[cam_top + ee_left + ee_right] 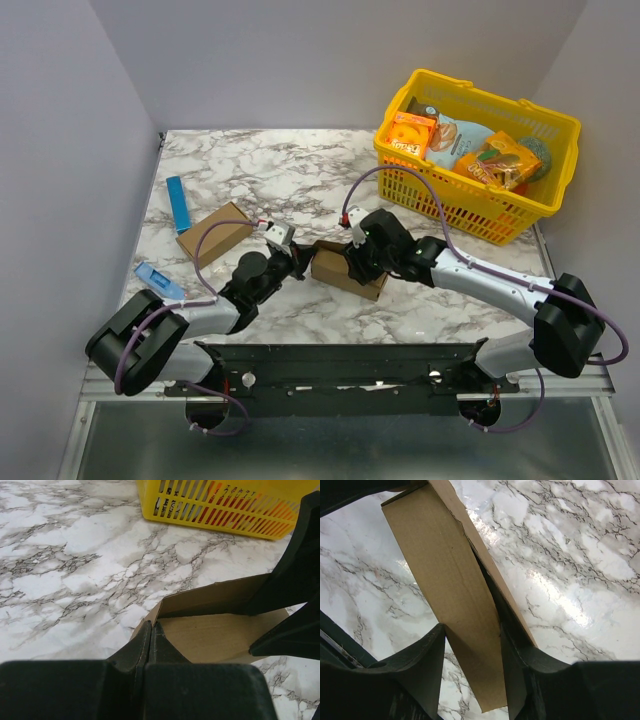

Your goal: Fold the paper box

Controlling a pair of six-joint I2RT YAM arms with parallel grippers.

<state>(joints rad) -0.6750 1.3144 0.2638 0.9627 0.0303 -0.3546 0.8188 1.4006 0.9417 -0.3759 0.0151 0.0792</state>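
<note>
Marble-patterned white and grey table top (300, 170) carries every item. At far left we note a flat blue oblong packet (178, 203) and, nearer the arm bases, a second blue packet (158, 279), both well apart from the work. Just beside the first lies a small closed brown oblong carton (214, 232), touched by neither arm.

The left gripper (299, 263) comes in low from the left. In its wrist view its fingers (131, 652) are pressed together, tips against the near corner of the plain brown cardboard paper box (336, 268). We cannot tell whether a cardboard edge is caught between them.

The paper box is at the centre of the table, between the two grippers, with one long flap raised and the inside showing.

The right gripper (354, 262) meets it from the right. Its fingers (422, 660) straddle a long panel and bear on both sides, pinching the paper box.

At far right stands a yellow slotted plastic basket (470, 208), well apart from the paper box, holding orange printed snack boxes (410, 133) and other packets.
</note>
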